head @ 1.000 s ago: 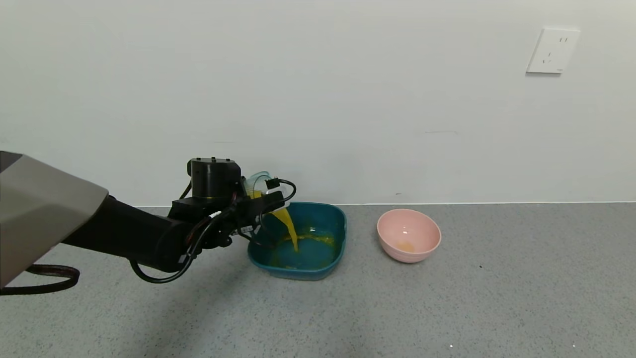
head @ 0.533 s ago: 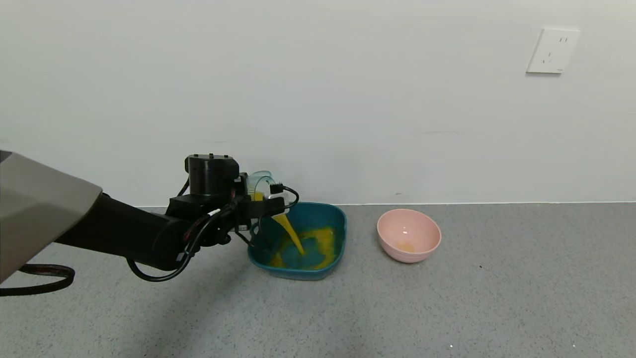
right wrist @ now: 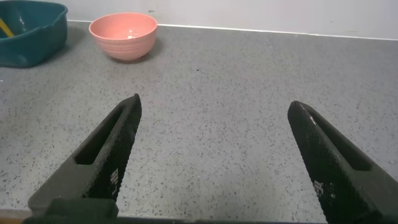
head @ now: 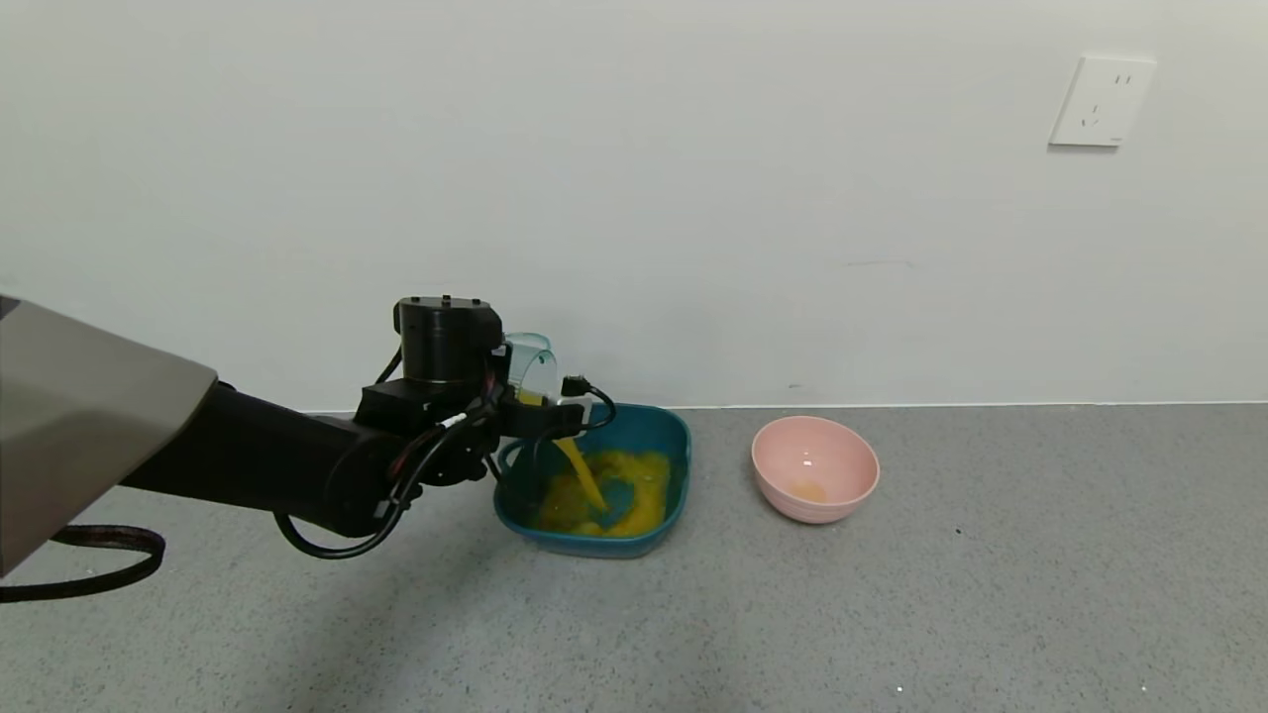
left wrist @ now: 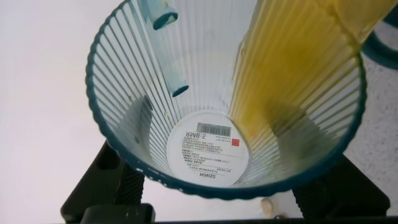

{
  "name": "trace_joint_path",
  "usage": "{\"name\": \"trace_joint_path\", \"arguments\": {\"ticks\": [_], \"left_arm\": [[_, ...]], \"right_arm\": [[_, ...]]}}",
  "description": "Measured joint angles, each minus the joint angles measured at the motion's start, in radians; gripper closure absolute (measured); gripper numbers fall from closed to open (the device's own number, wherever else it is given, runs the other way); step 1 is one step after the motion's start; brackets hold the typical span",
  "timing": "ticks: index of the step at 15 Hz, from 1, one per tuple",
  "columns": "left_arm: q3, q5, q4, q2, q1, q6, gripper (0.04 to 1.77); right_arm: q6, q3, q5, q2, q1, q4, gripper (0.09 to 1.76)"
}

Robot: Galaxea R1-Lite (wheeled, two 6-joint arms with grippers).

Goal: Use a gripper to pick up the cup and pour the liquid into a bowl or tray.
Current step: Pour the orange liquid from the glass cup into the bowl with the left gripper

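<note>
My left gripper [head: 530, 388] is shut on the ribbed pale-blue cup [head: 531, 363] and holds it tipped over the near-left edge of the teal tray [head: 674, 428]. Orange-yellow liquid [head: 580, 470] runs from the cup in a stream into the tray, where a pool [head: 634, 495] covers much of the floor. In the left wrist view the cup [left wrist: 205, 68] fills the frame, label at its base, with liquid [left wrist: 292, 68] along one side. My right gripper [right wrist: 214, 115] is open and empty over bare table top, out of the head view.
A small round pink bowl [head: 814, 467] with a little orange residue stands right of the tray; it also shows in the right wrist view [right wrist: 122, 34]. A white wall runs close behind both. A wall socket [head: 1102, 99] is at the upper right. The table top is grey speckled.
The left gripper has shifted slightly right and tipped the cup further. The stream keeps running and the orange pool in the tray has grown.
</note>
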Motion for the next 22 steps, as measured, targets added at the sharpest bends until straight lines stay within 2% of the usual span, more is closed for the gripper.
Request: {"name": "trace_joint_path", "arguments": {"ticks": [3, 9, 22], "left_arm": [[-0.012, 0.063, 0.002, 0.003, -0.024, 0.088, 0.52], [-0.014, 0.163, 0.004, 0.01, -0.064, 0.174, 0.52], [0.001, 0.183, 0.006, 0.005, -0.111, 0.204, 0.52]], "right_arm": [[0.0, 0.0, 0.0, 0.0, 0.0, 0.0, 0.14], [0.0, 0.0, 0.0, 0.0, 0.0, 0.0, 0.14], [0.0, 0.0, 0.0, 0.0, 0.0, 0.0, 0.14]]}}
